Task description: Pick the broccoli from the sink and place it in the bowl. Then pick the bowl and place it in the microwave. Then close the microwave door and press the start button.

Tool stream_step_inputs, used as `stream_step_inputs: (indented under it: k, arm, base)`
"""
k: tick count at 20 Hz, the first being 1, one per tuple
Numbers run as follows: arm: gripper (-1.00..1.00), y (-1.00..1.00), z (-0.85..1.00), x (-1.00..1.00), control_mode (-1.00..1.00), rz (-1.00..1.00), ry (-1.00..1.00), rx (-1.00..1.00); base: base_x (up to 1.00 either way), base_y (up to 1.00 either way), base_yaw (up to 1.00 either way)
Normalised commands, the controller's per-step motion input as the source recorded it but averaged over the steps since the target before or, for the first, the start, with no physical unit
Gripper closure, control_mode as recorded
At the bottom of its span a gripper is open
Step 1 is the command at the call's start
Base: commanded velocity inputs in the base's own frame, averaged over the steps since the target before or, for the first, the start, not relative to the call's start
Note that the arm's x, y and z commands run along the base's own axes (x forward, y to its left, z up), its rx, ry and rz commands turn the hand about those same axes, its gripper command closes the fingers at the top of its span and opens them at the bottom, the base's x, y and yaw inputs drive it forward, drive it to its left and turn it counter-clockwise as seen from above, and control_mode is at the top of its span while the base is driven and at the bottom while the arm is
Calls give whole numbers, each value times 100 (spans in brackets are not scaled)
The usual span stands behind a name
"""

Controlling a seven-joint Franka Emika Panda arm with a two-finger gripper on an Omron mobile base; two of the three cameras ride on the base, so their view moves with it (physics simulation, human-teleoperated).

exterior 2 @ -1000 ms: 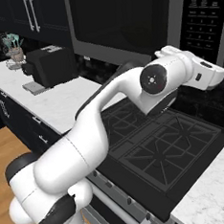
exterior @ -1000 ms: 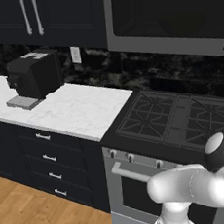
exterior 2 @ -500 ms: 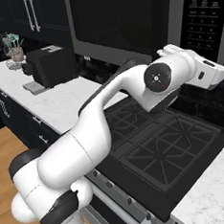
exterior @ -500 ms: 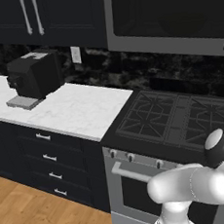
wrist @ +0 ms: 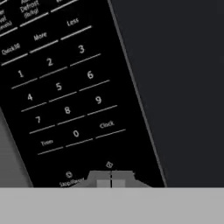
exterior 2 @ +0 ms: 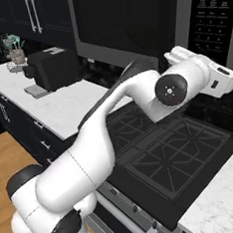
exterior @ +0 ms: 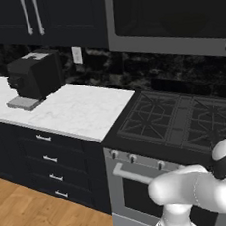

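The microwave (exterior 2: 145,26) hangs on the wall above the stove (exterior 2: 176,148), its long axis level along the wall, front facing out into the room. Its door (exterior 2: 125,25) is flush against the front, so what is inside cannot be seen. The button panel (exterior 2: 215,17) stands as an upright strip at the right end. In the hand view the panel (wrist: 61,96) sits tilted, number keys in rows, with Stop/Reset and a small diamond mark on the lowest row. The hand (wrist: 111,180) is pressed together, fingertips (wrist: 103,181) side by side, pinching nothing, right at that lowest row just under the diamond mark. A coffee machine (exterior: 34,76) stands on the white bench (exterior: 70,112) to the left
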Motion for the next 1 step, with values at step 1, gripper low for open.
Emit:
stream_step_inputs:
  k: [1]
  arm:
    - [100, 34, 0, -76, -100, 0, -20, 0]
  base:
    - [0, 0, 0]
